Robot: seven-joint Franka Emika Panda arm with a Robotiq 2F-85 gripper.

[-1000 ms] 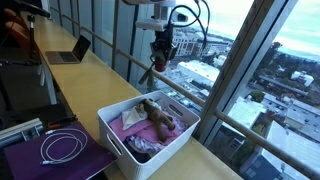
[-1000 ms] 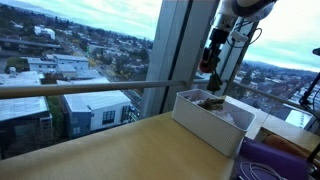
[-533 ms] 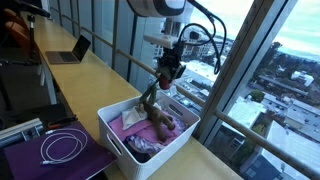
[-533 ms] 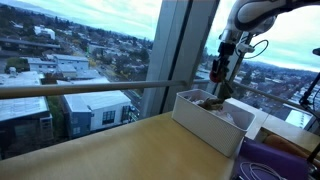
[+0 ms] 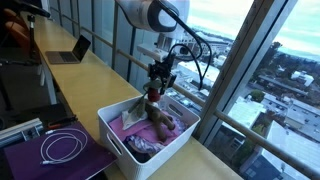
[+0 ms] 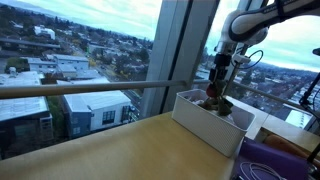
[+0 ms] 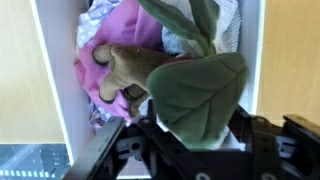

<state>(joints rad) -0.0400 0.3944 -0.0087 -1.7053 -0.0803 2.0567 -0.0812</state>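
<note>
Green-leaf plush (image 7: 195, 95) at the hand (image 5: 157, 84) over white bin (image 5: 115, 140), mid frame; held or let go, cannot tell. Probably the placing step. Next: clean release, then straight lift.

Long wooden counter (image 5: 100, 74), tall windows (image 6: 85, 35), daylight, city rooftops (image 6: 95, 104) outside

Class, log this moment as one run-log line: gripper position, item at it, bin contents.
gripper: over white bin | at jaws: green-leaf plush toy | grip: unclear | in bin: brown plush toy, pink cloth
</note>
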